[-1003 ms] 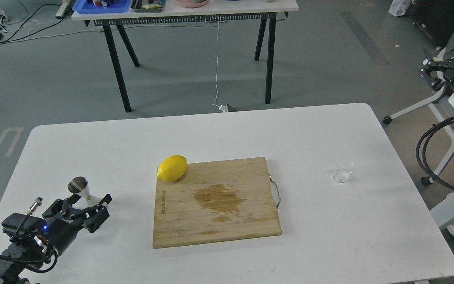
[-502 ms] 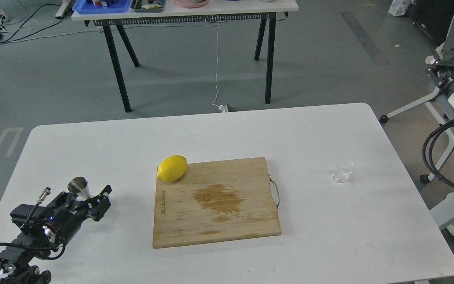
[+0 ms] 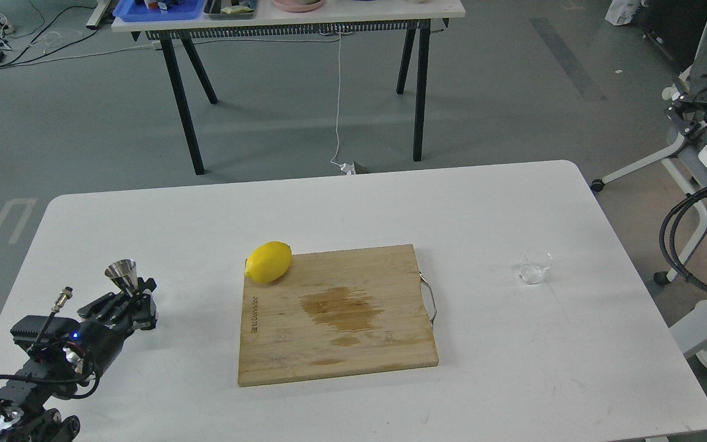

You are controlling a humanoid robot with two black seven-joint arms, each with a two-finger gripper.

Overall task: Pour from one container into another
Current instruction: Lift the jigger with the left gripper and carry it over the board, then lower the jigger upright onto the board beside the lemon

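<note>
The steel jigger (image 3: 121, 273) stands at the near left of the white table (image 3: 482, 202); only its upper cone shows. My left gripper (image 3: 127, 301) reaches in from the lower left, and its fingers (image 3: 146, 305) close around the jigger's lower half, hiding it. The small clear glass cup (image 3: 535, 265) sits alone on the right side of the table, upright, with nothing touching it. My right gripper (image 3: 680, 115) hangs off the table's right edge, high and far from the cup, too small and dark to read its fingers.
A wooden cutting board (image 3: 390, 344) with a wet stain (image 3: 341, 310) and a metal handle (image 3: 430, 301) lies mid-table. A yellow lemon (image 3: 269, 262) rests at its far left corner. Cables loop at the right edge.
My left gripper has advanced and turned toward the jigger, and its fingers have narrowed around it. The jigger now stands higher and more upright in view. The right arm drew back slightly.
</note>
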